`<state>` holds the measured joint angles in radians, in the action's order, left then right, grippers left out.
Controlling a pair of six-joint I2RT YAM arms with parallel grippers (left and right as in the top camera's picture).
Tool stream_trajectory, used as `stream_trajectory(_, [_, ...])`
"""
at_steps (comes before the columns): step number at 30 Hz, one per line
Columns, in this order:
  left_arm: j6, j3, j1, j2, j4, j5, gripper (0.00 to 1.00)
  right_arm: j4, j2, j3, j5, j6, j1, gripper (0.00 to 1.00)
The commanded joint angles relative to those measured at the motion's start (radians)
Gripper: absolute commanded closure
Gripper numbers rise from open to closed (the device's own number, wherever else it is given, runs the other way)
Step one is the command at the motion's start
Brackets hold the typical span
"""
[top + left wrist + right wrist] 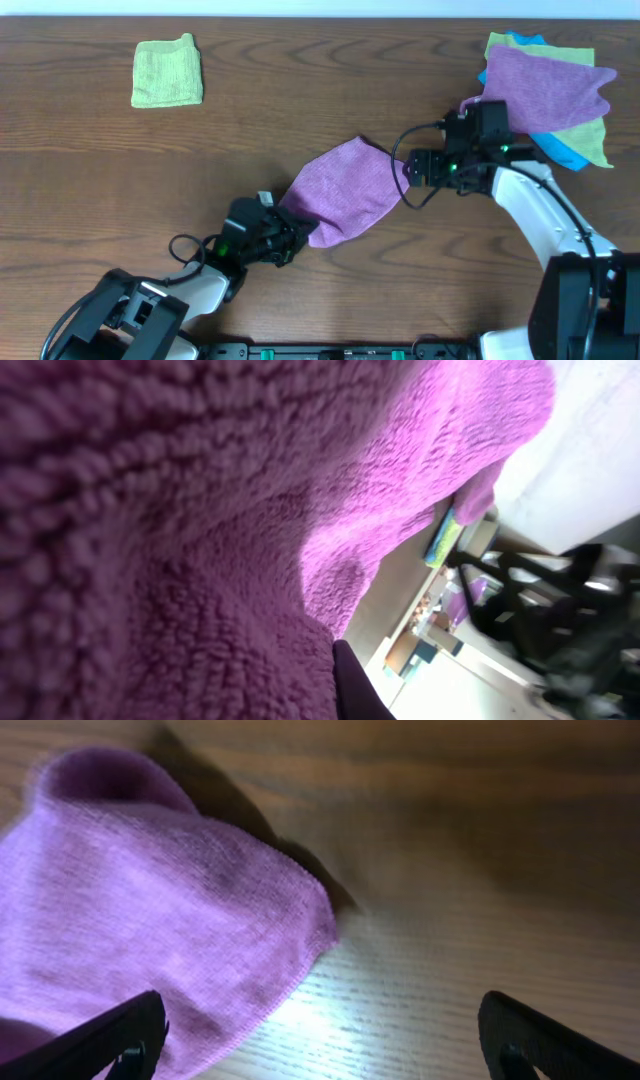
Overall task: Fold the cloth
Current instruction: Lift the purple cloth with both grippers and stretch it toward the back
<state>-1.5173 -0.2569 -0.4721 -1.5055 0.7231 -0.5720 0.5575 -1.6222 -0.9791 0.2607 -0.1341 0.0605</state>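
We are securing corners: our left gripper [288,236] pinches the near corner of the soft lilac terry square cloth [348,190], which sits mid-way across the brown wooden table [300,90]. Our right gripper [325,1045] hangs spread beside the opposite corner; next it should close there.

left wrist: cloth [200,510] fills view, jaws all but hidden, background blurred | overhead: left gripper [300,229] tips visible over cloth edge; blue cloth [560,152] mostly covered by stack [550,85] | right wrist: 2 fingers [110,1042] cut by bottom edge, cloth cut by left edge
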Motion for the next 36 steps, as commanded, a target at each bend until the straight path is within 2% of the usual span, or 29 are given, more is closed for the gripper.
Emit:
stream_trajectory(1, [0.041,-0.002,0.048,-0.005,0.005,-0.085,0.94,-0.056,0.0,0.071,0.001,-0.044,-0.005,0.01])
stream_trajectory(5, [0.051,-0.002,0.087,-0.005,0.016,-0.115,0.94,-0.157,0.0,0.131,0.037,-0.099,-0.005,0.03])
stream_trajectory(8, [0.052,-0.003,0.101,-0.005,0.017,-0.13,0.94,-0.196,0.0,0.148,0.048,-0.13,-0.005,0.1])
stream_trajectory(15, [0.051,-0.004,0.12,-0.005,0.02,-0.136,0.94,-0.246,-0.015,0.158,0.066,-0.152,-0.004,0.11])
stream_trajectory(22, [0.05,-0.025,0.12,-0.005,0.027,-0.136,0.94,-0.291,-0.106,0.158,0.14,-0.188,0.001,0.14])
stream_trajectory(28, [0.05,-0.039,0.121,-0.005,0.027,-0.136,0.94,-0.312,-0.141,0.158,0.164,-0.203,0.005,0.26])
stream_trajectory(36, [0.028,-0.041,0.121,-0.005,0.038,-0.14,0.94,-0.319,-0.142,0.158,0.178,-0.227,0.036,0.33])
